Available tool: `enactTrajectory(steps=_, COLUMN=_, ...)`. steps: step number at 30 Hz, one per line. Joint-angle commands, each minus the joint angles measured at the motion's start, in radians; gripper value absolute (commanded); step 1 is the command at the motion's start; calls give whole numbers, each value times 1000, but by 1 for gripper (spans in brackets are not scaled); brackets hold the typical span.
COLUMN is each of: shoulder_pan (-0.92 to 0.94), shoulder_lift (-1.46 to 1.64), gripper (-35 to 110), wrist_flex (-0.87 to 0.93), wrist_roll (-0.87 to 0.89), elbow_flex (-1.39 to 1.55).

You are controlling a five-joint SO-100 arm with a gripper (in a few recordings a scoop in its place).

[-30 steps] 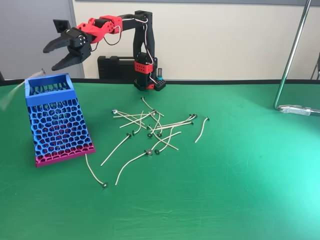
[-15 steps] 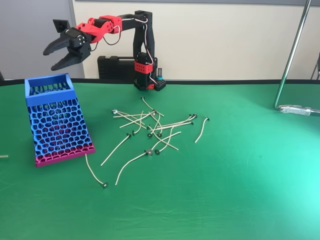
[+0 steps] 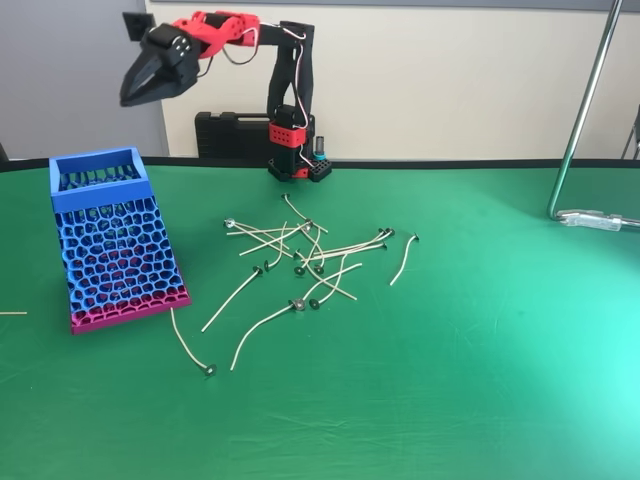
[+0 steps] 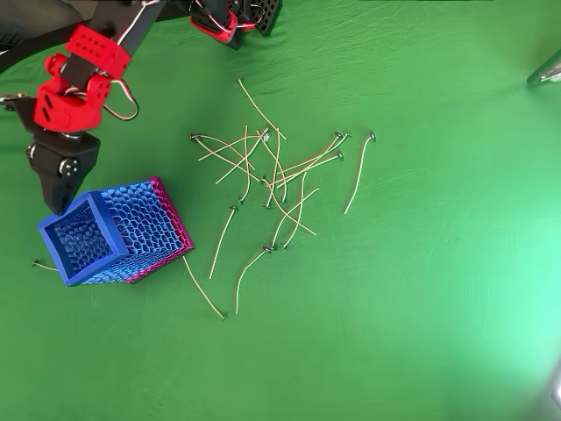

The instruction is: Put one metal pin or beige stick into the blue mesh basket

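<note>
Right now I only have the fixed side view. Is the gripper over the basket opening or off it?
Observer: From overhead, the gripper has its tip at the rim edge of the blue mesh basket on the arm's side, not over the middle of the opening. The jaws look shut, with nothing between them.
Operator: There's a sliver at my left edge. What is it?
Observer: One stick, lying on the green cloth just outside the basket wall that faces away from the pile.
Operator: Anything inside the basket?
Observer: Looking down the opening, I can make out the mesh walls but cannot tell whether a stick is inside.
</note>
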Motion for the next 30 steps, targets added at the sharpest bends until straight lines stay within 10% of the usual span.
enactTrajectory(steps=1, shoulder_pan=-60, shoulder_lift=123, gripper=0, wrist_flex=21, wrist_roll=-6, elbow_flex=64)
enactTrajectory(steps=17, shoulder_pan=-534, shoulder_lift=799, gripper=0, wrist_flex=262, wrist_roll=-54, elbow_flex=643)
enactTrajectory(steps=30, shoulder_pan=-578, shoulder_lift=1261, gripper=0, wrist_flex=291, wrist_roll=-34, elbow_flex=1152)
